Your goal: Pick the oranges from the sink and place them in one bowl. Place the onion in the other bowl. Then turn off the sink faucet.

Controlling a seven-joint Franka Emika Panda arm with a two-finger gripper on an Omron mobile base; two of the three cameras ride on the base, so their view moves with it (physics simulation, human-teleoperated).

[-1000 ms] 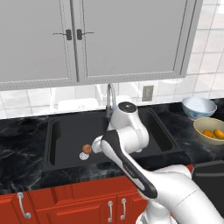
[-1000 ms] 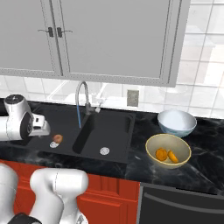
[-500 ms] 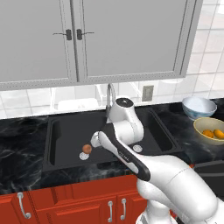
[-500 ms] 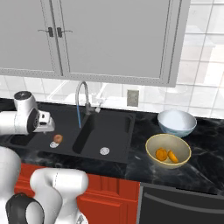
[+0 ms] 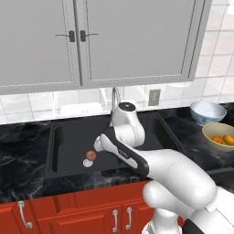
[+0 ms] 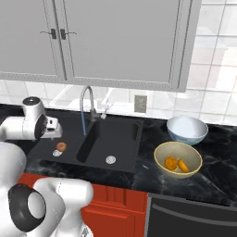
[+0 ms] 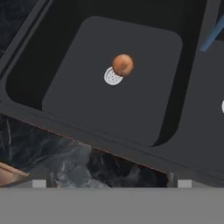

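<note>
The reddish-brown onion (image 5: 91, 155) (image 6: 60, 146) (image 7: 123, 64) lies in the left basin of the black sink (image 5: 68, 141) (image 6: 115, 139) (image 7: 109, 113), touching the drain (image 7: 112, 77). Above that basin my gripper (image 6: 54, 133) (image 7: 111, 183) hangs open and empty, with the onion ahead of it and well clear of its tips. Two oranges (image 5: 222, 140) (image 6: 177, 164) rest in the yellow-tan bowl (image 5: 211, 130) (image 6: 162, 152) on the right counter. Behind it stands the empty pale blue-white bowl (image 5: 208, 112) (image 6: 186, 129). A blue stream (image 6: 84, 126) runs from the silver faucet (image 6: 86, 99).
Black marble counter (image 5: 23, 155) (image 6: 217, 171) surrounds the sink. Grey wall cabinets (image 5: 91, 41) hang above, and an outlet (image 6: 138, 103) sits on the tiled wall. My arm (image 5: 128, 137) crosses the sink's middle and hides only the lower part of the faucet in the left base view.
My arm has swung a little further over the left basin, bringing the hand closer above the onion. Jaws stayed open. Onion, oranges and bowls have not moved.
</note>
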